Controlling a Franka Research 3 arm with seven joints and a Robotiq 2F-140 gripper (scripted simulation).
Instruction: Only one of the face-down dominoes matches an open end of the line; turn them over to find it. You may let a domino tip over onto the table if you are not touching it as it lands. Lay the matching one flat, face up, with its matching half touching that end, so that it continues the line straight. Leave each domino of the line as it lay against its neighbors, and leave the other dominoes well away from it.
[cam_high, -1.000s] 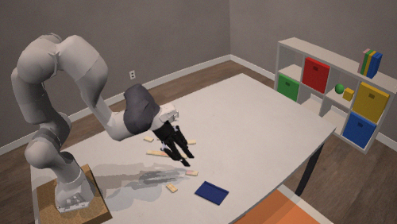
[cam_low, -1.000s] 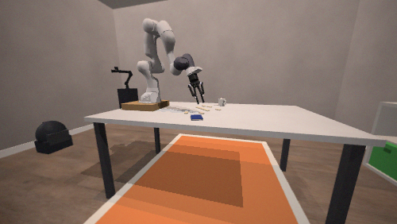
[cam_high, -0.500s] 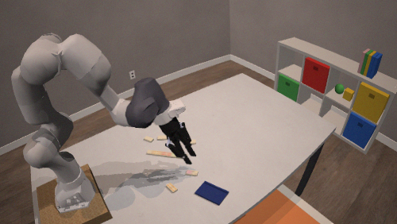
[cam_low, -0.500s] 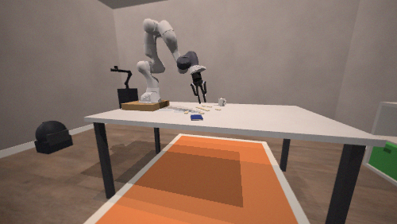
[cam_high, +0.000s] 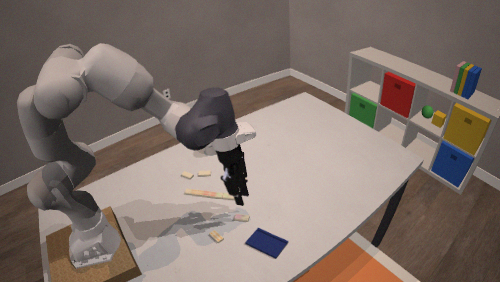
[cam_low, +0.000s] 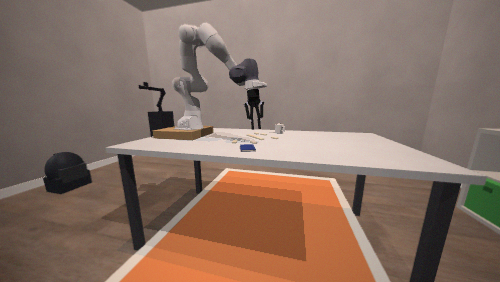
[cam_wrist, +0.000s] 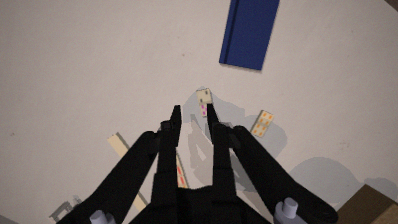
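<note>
My gripper (cam_high: 242, 198) (cam_low: 256, 128) (cam_wrist: 194, 112) is partly open and empty, pointing down above the table near the right end of the domino line (cam_high: 207, 194) (cam_wrist: 181, 176). The line's near end is hidden behind the fingers in the top view. A face-up domino (cam_high: 242, 218) (cam_wrist: 204, 95) with a pink-dotted half and a dark-dotted half lies apart from the line. A face-up domino (cam_high: 216, 236) (cam_wrist: 262, 123) with orange dots lies beyond it. Two plain dominoes (cam_high: 187, 175) (cam_high: 204, 173) lie behind the line. A plain domino (cam_wrist: 118, 144) shows at left in the wrist view.
A dark blue book (cam_high: 267, 243) (cam_low: 247, 148) (cam_wrist: 250, 35) lies flat past the face-up dominoes. A mug (cam_low: 280, 128) stands at the back of the table, mostly hidden behind the arm in the top view. The arm's wooden base (cam_high: 65, 255) (cam_wrist: 367, 207) is on the table.
</note>
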